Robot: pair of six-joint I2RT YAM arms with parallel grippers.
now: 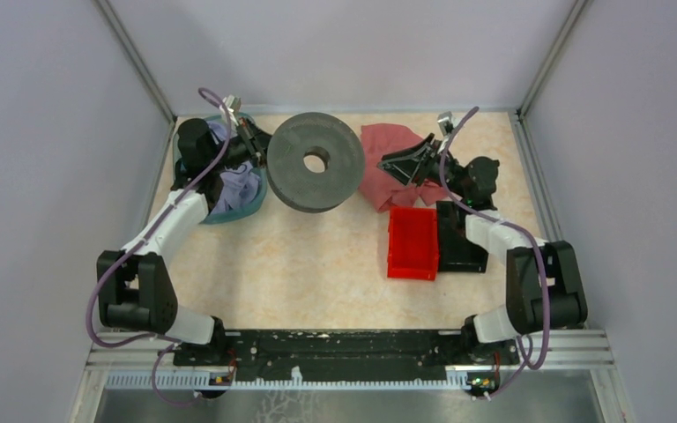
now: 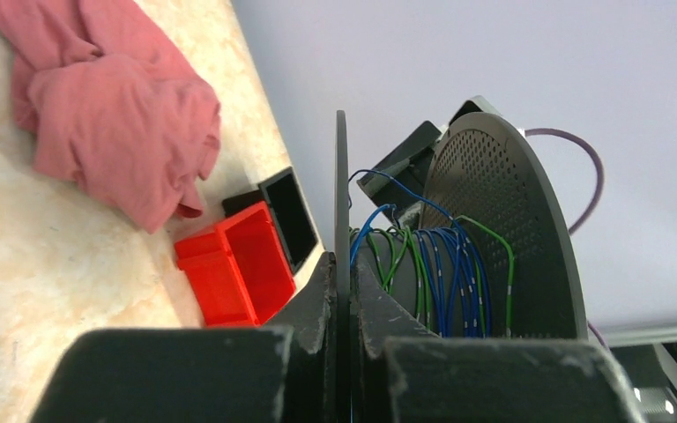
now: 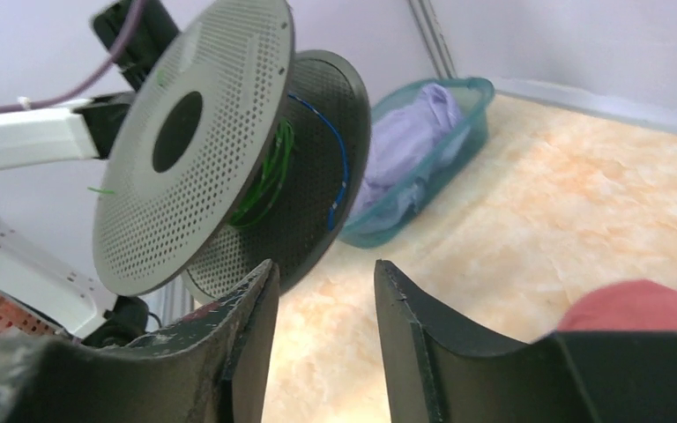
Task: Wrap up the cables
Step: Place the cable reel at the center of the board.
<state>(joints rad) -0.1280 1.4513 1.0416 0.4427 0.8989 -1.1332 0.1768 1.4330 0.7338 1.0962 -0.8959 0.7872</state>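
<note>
The cables [image 2: 445, 282], thin blue and green strands, lie wound around the core of a spool [image 1: 316, 161] at the far middle of the table [image 1: 317, 273], between its two perforated grey flanges; a few loops stand loose from the winding, and the right wrist view shows a blue strand arching across the gap. To the spool's right, a crumpled pink cloth [image 1: 377, 145] lies near the far edge. To its left, a teal basket [image 1: 229, 214] holds a lavender cloth [image 1: 240, 187]. Nearer, on the right, a red bin [image 1: 412, 242] sits just beside a black bin [image 1: 460, 242]. The left pincer [image 2: 342, 295] is clamped on the thin rim of one flange, which runs straight up between its fingers. The right pincer [image 3: 322, 304] hangs over the pink cloth facing the spool, its jaws apart with only bare table showing between them.
</note>
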